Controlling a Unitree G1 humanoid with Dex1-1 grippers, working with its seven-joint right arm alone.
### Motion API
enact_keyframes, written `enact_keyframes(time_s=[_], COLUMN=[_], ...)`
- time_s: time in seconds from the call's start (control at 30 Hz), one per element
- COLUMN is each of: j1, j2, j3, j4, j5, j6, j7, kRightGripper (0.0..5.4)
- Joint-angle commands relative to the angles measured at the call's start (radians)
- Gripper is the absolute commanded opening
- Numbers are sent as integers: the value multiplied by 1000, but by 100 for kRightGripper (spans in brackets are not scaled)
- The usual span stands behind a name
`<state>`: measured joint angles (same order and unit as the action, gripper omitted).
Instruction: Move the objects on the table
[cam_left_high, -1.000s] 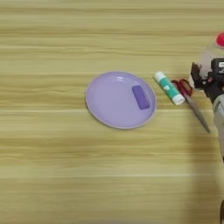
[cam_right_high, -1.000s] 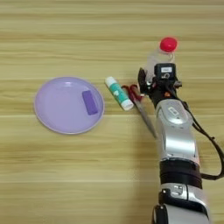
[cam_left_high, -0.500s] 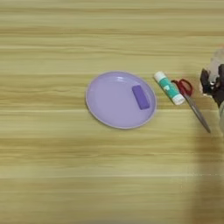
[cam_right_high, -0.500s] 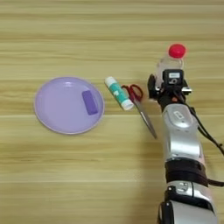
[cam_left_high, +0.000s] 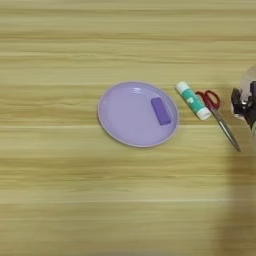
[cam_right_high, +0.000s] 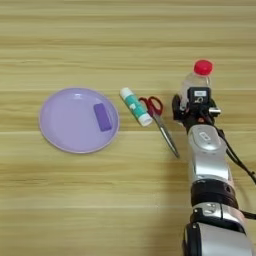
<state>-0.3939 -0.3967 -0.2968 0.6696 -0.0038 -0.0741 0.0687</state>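
My gripper is clamped on the bottle (red cap up), right of the scissors, tube and purple plate on the desk.

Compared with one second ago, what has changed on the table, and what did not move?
The claw, closed on the clear bottle, carried it a little to the right, away from the scissors. Nothing was newly grasped or let go. The teal-and-white tube, the scissors, the purple plate and the small purple block lying on it stayed where they were.
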Motion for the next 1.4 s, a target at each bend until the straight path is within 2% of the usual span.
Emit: enact_keyframes(time_s=[0.03, 0.97, 1.1, 1.4], j1=[-111, -145, -145, -143], j2=[-60, -61, -62, -63], j3=[-13, -1, -1, -2], j4=[-27, 89, 90, 86], j5=[21, 37, 37, 38], j6=[-54, -94, -98, -98], j7=[-2, 15, 15, 14], kRightGripper=[318, 318, 385, 467])
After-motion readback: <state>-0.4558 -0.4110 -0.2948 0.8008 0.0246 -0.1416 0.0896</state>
